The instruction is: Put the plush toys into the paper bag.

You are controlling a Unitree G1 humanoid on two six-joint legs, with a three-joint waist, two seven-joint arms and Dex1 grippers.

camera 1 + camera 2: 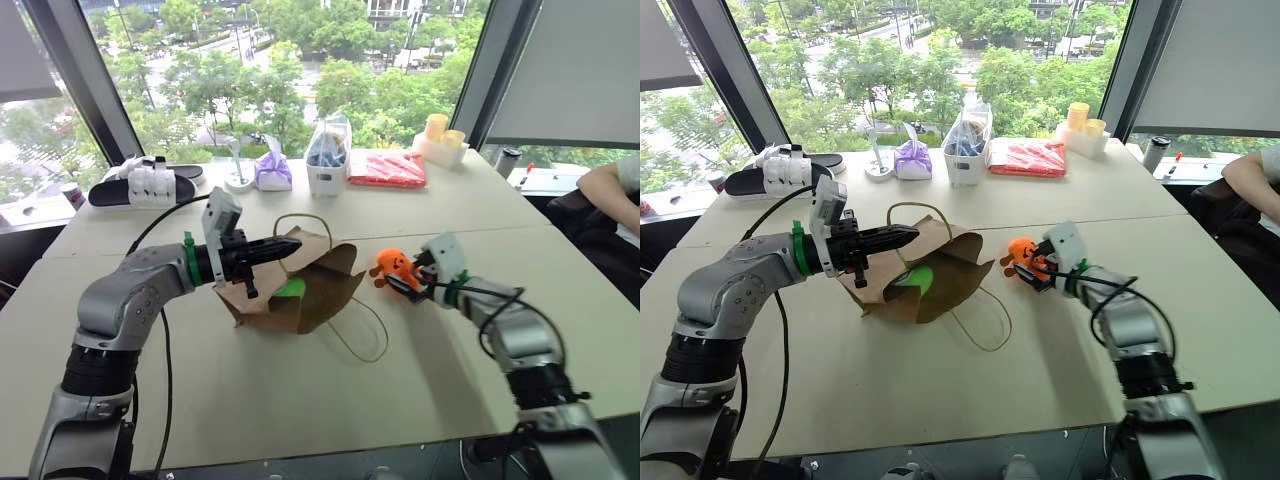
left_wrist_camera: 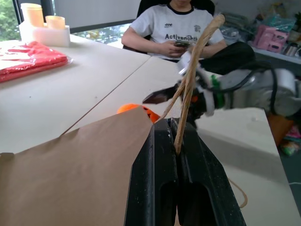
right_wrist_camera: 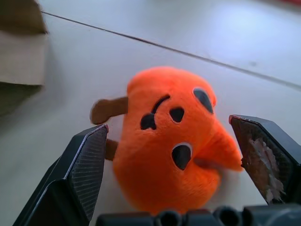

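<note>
The brown paper bag [image 1: 325,280] lies slumped on the table's middle, its mouth facing right. A bright green plush toy [image 1: 292,288] shows inside it. My left gripper [image 1: 290,245] is shut on the bag's cord handle [image 2: 193,80] and holds the upper edge raised. The orange plush toy [image 1: 392,266] sits on the table just right of the bag. My right gripper [image 1: 408,277] is open, and the orange plush toy [image 3: 169,141] sits between its two fingers [image 3: 87,160] with small gaps on both sides.
The bag's other cord loop [image 1: 365,335] trails on the table toward me. Along the far edge stand a black slipper tray [image 1: 145,185], a purple pouch [image 1: 273,172], a clear plastic bag [image 1: 327,150], a red packet [image 1: 388,168] and yellow cups [image 1: 443,132]. A person [image 1: 612,190] sits at the right.
</note>
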